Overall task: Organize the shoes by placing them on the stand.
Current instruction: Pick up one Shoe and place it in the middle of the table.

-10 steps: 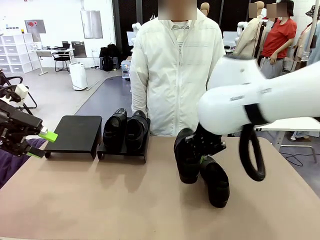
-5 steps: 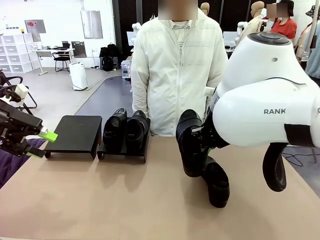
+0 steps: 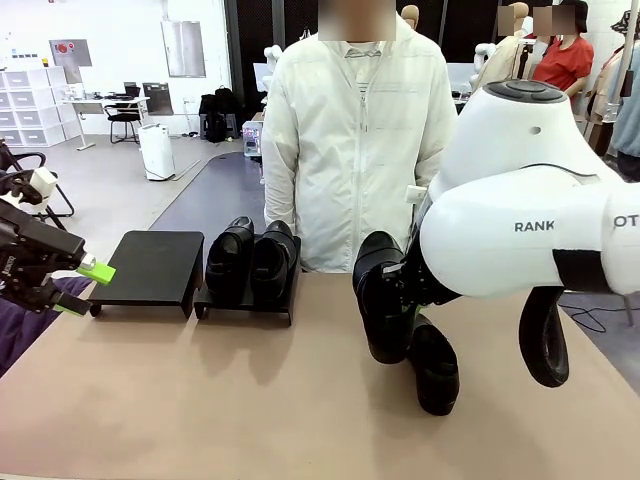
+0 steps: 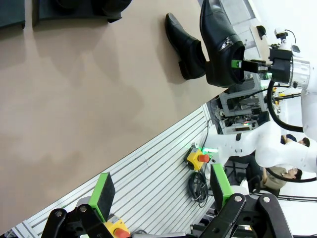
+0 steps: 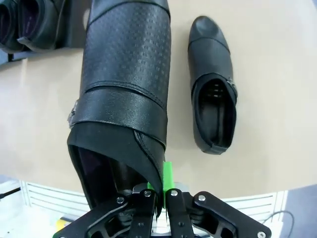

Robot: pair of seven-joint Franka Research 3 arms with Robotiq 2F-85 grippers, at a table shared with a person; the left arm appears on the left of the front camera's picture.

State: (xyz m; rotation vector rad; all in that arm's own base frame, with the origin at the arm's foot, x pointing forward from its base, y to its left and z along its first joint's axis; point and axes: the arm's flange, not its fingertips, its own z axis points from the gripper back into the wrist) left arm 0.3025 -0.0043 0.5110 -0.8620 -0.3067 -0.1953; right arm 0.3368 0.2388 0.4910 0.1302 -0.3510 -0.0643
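Two glossy black leather loafers [image 3: 250,262] sit on the black stand [image 3: 150,265]. Right tool [image 5: 159,186] pinches the third loafer [image 5: 126,99]; fourth loafer [image 5: 212,89] waits, left tool [image 4: 163,188] spread.

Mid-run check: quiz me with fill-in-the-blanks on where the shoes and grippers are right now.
The left gripper is ____, holding nothing.
The right gripper is shut on the ____ end of the held shoe.
The occupied stand carries ____ shoes.
The loose shoe lies on the ____.
Missing words: open; heel; two; table.
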